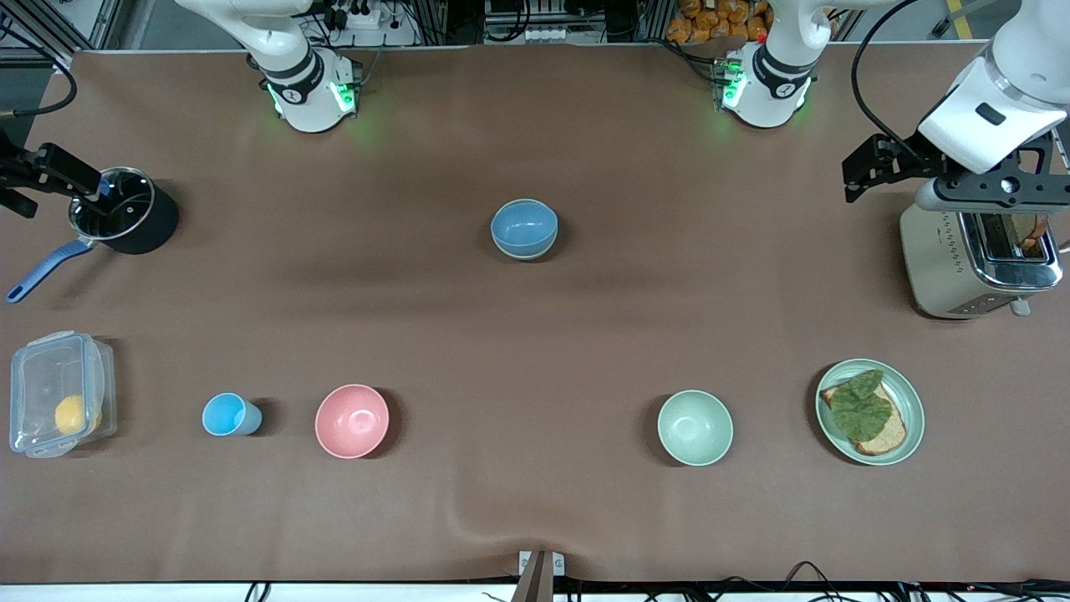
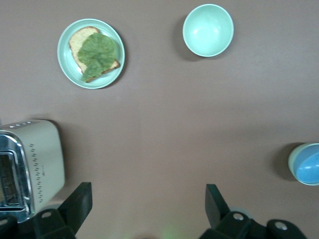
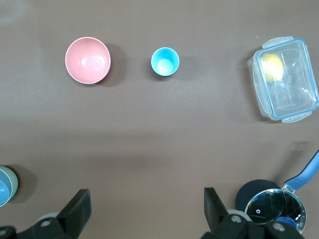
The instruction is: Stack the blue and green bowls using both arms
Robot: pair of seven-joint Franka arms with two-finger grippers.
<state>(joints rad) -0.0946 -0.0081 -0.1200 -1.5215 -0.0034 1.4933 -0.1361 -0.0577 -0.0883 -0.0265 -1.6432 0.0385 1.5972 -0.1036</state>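
The blue bowl (image 1: 523,226) sits nested inside the green bowl (image 1: 527,255) at the middle of the table; only the green bowl's rim shows around it. The pair also shows at the edge of the left wrist view, blue bowl (image 2: 308,170) in green bowl (image 2: 294,155), and of the right wrist view (image 3: 3,188). My left gripper (image 1: 995,191) hangs open and empty over the toaster end of the table (image 2: 148,209). My right gripper (image 1: 50,174) hangs open and empty beside the pot (image 3: 147,211).
A toaster (image 1: 961,259), a plate (image 1: 911,393) with a sandwich and a paler mint bowl (image 1: 695,427) lie toward the left arm's end. A black pot (image 1: 125,213), a plastic box (image 1: 57,393), a light-blue cup (image 1: 227,415) and a pink bowl (image 1: 352,420) lie toward the right arm's end.
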